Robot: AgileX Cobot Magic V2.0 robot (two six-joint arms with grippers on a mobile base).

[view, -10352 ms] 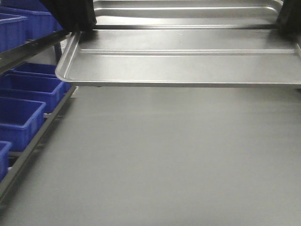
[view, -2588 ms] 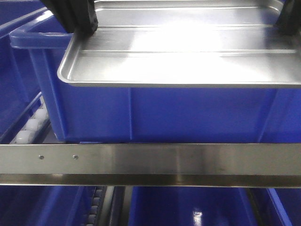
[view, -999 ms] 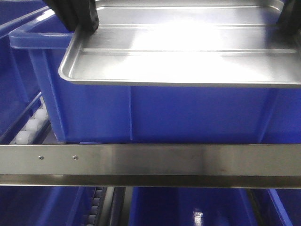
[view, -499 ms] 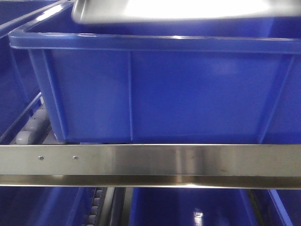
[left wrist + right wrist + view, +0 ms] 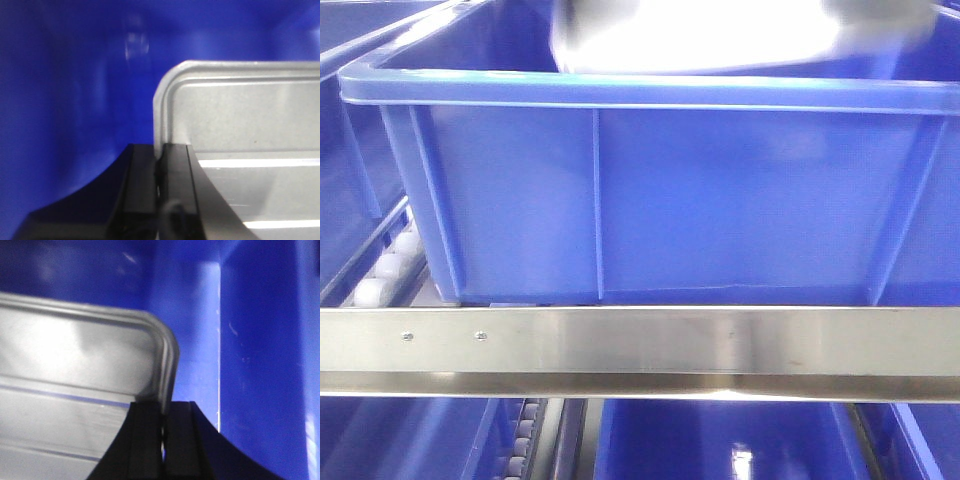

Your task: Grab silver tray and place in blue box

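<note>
The silver tray (image 5: 720,35), blurred and glaring with reflected light, hangs at the mouth of the blue box (image 5: 720,200), showing just above the box's near rim with blue walls close around its corners. The left gripper (image 5: 159,160) is clenched on the tray's rim beside one corner, and the right gripper (image 5: 162,415) pinches the rim beside another. A steel rail (image 5: 640,345) crosses in front of the box.

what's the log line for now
phase: place | silver tray: between blue box walls | left jaws: shut on rim | right jaws: shut on rim
</note>
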